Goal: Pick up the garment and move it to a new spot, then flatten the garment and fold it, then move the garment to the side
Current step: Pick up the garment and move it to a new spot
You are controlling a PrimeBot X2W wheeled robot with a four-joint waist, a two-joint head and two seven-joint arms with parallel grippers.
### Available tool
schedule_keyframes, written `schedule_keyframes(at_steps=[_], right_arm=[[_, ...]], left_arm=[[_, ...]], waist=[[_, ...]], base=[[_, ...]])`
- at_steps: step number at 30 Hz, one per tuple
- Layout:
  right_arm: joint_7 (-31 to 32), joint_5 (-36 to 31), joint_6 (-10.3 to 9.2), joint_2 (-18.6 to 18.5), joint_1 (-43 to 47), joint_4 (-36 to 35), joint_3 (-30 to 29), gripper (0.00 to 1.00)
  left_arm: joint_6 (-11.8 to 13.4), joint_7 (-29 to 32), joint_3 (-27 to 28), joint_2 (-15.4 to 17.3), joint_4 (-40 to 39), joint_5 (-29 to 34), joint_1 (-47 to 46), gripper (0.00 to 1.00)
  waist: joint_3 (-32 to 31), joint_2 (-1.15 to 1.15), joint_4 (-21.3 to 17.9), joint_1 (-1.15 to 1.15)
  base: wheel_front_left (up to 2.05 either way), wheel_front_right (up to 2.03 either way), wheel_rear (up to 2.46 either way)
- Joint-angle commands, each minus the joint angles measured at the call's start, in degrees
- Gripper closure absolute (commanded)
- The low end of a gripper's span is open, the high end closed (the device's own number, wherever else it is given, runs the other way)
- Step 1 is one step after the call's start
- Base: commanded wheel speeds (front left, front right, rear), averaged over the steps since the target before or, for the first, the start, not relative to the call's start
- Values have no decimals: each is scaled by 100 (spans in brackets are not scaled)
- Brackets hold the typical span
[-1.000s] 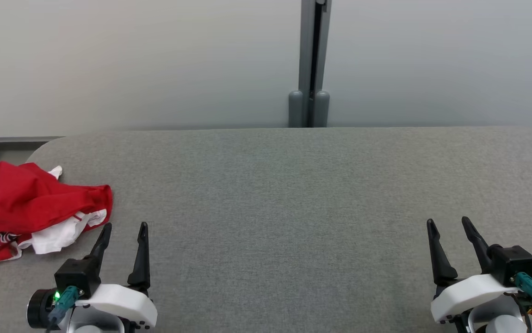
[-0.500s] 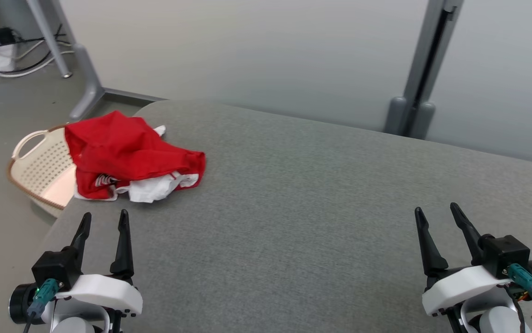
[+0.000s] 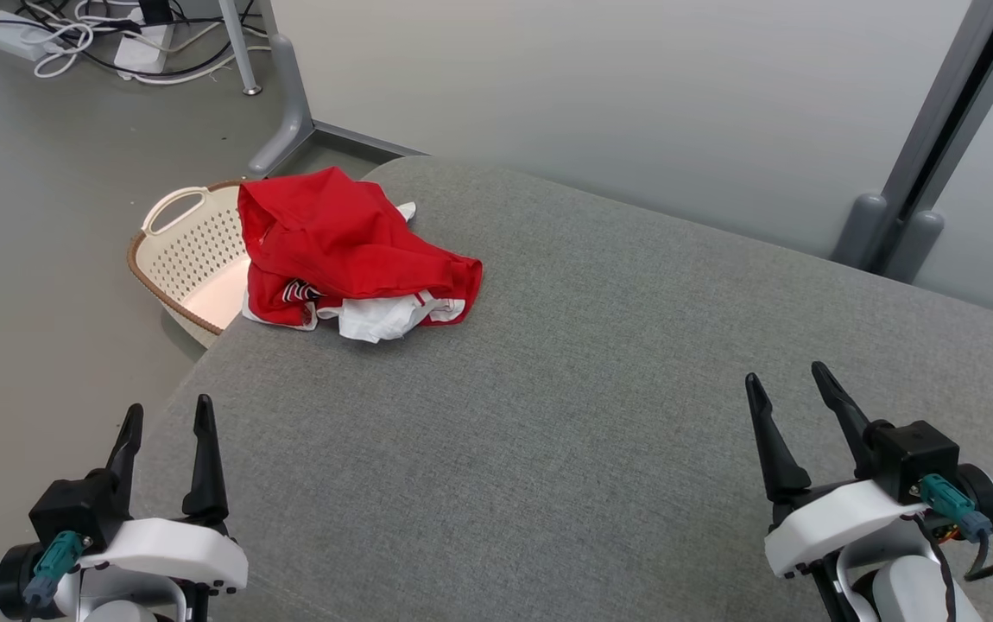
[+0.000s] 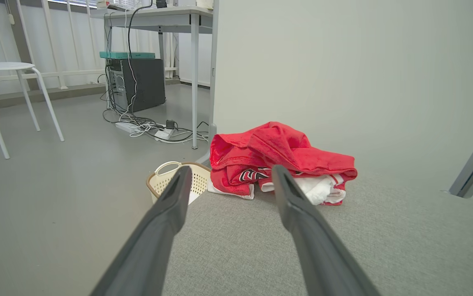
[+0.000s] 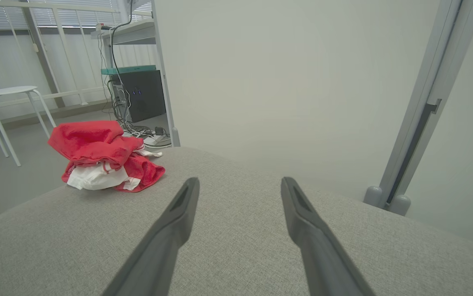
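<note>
The grey table [image 3: 591, 415] is stretching beneath both arms. The crumpled red-and-white garment [image 3: 341, 246] is lying on its corner, well ahead of the left end effector [image 3: 167, 406], beside a basket [image 3: 190, 259]. The left and right end effector [image 3: 784, 374] are hovering spread, gripping nothing.

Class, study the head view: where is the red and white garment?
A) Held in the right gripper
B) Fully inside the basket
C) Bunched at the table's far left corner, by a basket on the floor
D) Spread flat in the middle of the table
C: the garment lies crumpled on the grey table at its far left corner, with the cream basket on the floor beside that corner.
</note>
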Motion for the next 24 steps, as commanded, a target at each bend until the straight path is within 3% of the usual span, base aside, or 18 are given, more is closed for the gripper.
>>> schedule_keyframes(at_steps=[1, 14, 24], right_arm=[[-1, 31, 0, -42, -94, 11, 14, 0], [111, 17, 0, -115, -45, -49, -86, 0], [594, -184, 0, -377, -646, -730, -54, 0]], left_arm=[[-19, -10, 30, 26, -32, -32, -29, 0], [-86, -10, -131, -23, 169, 4, -410, 0], [-198, -7, -120, -46, 1241, -517, -1933, 0]], waist=[[5, 0, 2, 0], [208, 0, 59, 0], [1611, 0, -579, 0]], base=[[0, 0, 0], [0, 0, 0], [0, 0, 0]])
